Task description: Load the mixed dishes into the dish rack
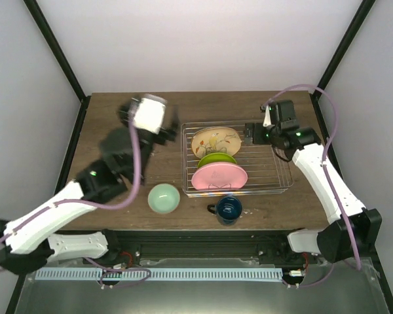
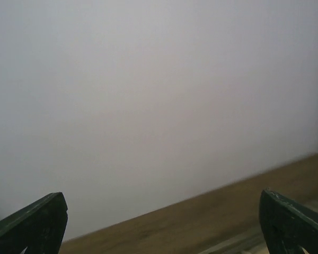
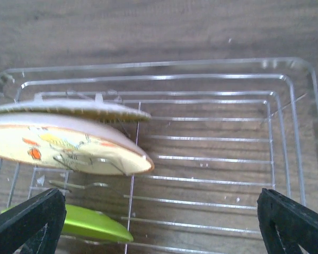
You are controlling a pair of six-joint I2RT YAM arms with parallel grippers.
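Right gripper [image 3: 160,197]: jaws spread wide, nothing between them. It hangs over the right half of the dish rack [image 3: 217,137], above bare wires.

Left gripper [image 2: 161,197]: jaws also wide apart and empty. It is raised over the far left of the table [image 1: 275,206] and faces the back wall [image 2: 148,79].

Rack, left half: four plates lean in a row. One plate is farthest, behind the floral plate, then the green plate [image 1: 216,158], the pink plate [image 1: 219,176] nearest.

Outside the rack, on the table along its near side: the mint bowl [image 1: 164,198] sits to the left. The blue mug [image 1: 228,209] stands upright just in front of the pink plate.
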